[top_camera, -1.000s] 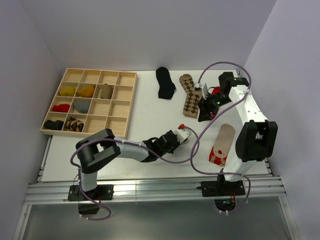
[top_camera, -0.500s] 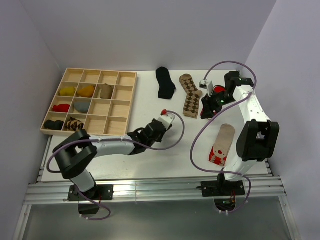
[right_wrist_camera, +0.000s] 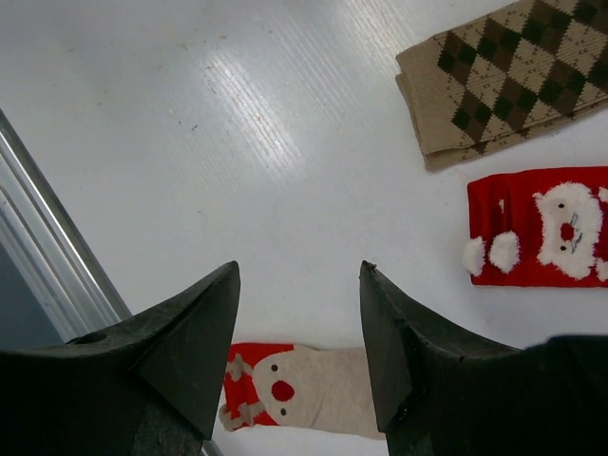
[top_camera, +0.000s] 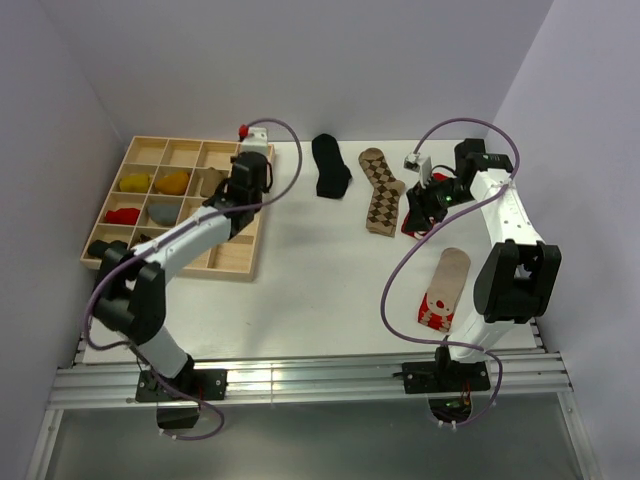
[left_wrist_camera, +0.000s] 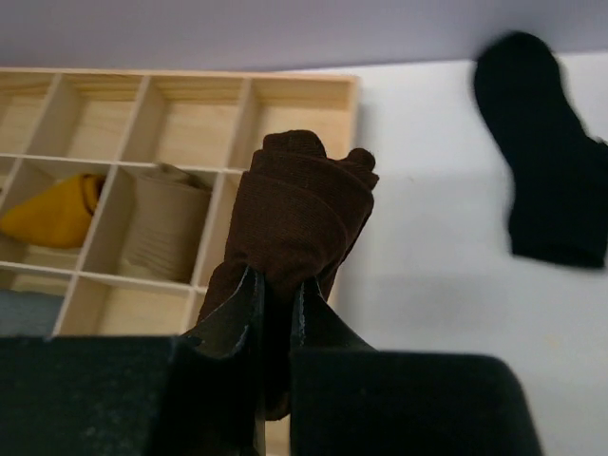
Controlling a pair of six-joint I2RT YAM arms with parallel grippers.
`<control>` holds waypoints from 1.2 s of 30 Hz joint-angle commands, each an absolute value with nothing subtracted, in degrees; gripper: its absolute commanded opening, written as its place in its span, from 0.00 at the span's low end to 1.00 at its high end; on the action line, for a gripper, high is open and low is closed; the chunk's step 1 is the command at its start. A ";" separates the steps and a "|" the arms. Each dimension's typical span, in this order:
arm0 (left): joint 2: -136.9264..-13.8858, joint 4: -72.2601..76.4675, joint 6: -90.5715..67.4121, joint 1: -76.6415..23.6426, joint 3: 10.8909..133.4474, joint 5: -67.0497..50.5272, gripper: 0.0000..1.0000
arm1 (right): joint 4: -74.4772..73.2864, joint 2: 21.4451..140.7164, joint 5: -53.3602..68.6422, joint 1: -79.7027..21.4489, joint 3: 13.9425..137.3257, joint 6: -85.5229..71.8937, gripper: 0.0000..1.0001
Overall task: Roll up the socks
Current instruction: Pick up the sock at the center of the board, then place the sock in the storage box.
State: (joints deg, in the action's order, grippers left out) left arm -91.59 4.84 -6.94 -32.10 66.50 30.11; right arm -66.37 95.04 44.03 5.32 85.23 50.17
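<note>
So the left gripper (left_wrist_camera: 275, 285) has its fingers pinched tight on a rolled-up dark brown fabric sock (left_wrist_camera: 302, 204), with the roll sticking out past the tips. It's up over the right-hand column of the pale wooden grid tray (top_camera: 256, 148), close to the tray's far right corner. The roll isn't touching the wood, just hanging above it. The tray sits at the far left corner of the white table (top_camera: 300, 290). In the cells just left of the held sock there's a tan ribbed roll (left_wrist_camera: 166, 223) and a yellow roll (left_wrist_camera: 57, 209), plus more coloured rolls further left.

The right gripper (right_wrist_camera: 299, 275) is part open with nothing between the fingers, hovering near the table's right edge.

Loose socks lying flat on the table:
- a flat black fabric sock (top_camera: 330, 167) by the far edge
- a brown-and-tan argyle sock (top_camera: 381, 192) just right of it, not touching
- a red sock with a white fluffy figure (right_wrist_camera: 541, 226) right beside the argyle's end, small gap between them
- a tan sock with a red patterned toe (top_camera: 443, 290) along the right edge, towards the near right corner
</note>
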 commanded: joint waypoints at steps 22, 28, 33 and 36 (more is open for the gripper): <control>-129.11 -14.67 -9.57 -22.50 97.73 29.58 0.00 | -65.83 90.53 41.75 8.96 82.79 53.09 0.61; -132.98 -27.24 -13.70 -19.43 105.38 19.52 0.06 | -66.62 91.76 41.49 8.96 83.58 52.82 0.61; -131.23 -29.53 -16.43 -17.06 103.36 11.97 0.24 | -66.45 92.37 40.43 8.96 83.23 52.65 0.61; -130.70 -31.81 -16.87 -16.61 103.36 9.41 0.36 | -66.45 93.07 40.08 8.96 83.14 52.30 0.61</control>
